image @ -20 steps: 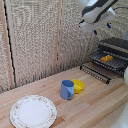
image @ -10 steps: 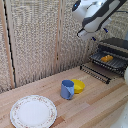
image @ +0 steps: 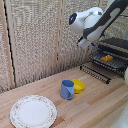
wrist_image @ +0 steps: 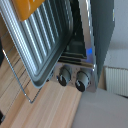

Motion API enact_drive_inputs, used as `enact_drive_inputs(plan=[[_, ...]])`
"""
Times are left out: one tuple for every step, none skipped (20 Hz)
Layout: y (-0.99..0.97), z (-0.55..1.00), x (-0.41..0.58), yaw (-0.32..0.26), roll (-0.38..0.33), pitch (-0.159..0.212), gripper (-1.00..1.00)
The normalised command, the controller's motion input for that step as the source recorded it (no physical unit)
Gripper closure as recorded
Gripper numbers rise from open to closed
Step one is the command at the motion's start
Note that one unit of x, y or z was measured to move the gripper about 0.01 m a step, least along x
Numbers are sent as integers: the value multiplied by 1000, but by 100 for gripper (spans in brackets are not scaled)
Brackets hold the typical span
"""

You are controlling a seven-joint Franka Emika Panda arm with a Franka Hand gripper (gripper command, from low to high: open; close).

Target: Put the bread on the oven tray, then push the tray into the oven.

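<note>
Exterior view: the white robot arm's boxy gripper point(image: 86, 43) hangs in the air above the wooden table point(image: 95, 107), toward the exterior view's right, just beside the small black-topped, silver-bodied toaster oven point(image: 116, 45). Its fingers are blurred, but they are spread wide open — nothing is visibly held. The small orange-yellow chunk of bread point(image: 107, 58) lies on the flat dark barred oven pan point(image: 111, 62), which juts out of the oven's open front; the bread sits below the gripper and further toward the exterior view's right, apart from it. A long thin black barred flap point(image: 96, 72) slopes down in front of the pan toward the table.

Near the table's middle stand a blue mug point(image: 67, 89) and a round yellow bowl point(image: 77, 86), touching or nearly so. A white patterned plate point(image: 33, 111) lies well apart from them, toward the exterior view's left.

The wrist view shows the ridged pan point(wrist_image: 42, 42) tilted across the picture with the orange bread point(wrist_image: 31, 8) at its edge, and two round grey knobs point(wrist_image: 74, 77) on the oven's silver front point(wrist_image: 89, 35) — the gripper's fingers do not show here.
</note>
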Motion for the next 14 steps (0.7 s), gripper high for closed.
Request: enact_drive_inputs(plan=[[-46, -371, 0, 254, -259, 172, -100], [-49, -357, 0, 249, -260, 179, -100], [-40, -354, 0, 242, -260, 182, -100], [-20, -351, 0, 223, -266, 186, -100], [0, -354, 0, 211, -269, 185, -100], [0, -354, 31, 198, -271, 187, -100], [0, -357, 57, 193, -272, 185, -100], [0, -406, 131, 184, -244, 200, -100], [0, -463, 194, 179, -206, 224, -100], [0, -483, 226, 169, -191, 236, -100], [0, -489, 214, 176, -183, 236, -100], [0, -517, 246, 177, -175, 228, -100], [0, -526, 254, 184, -166, 217, -100], [-160, -506, 274, 177, -162, 195, -100]])
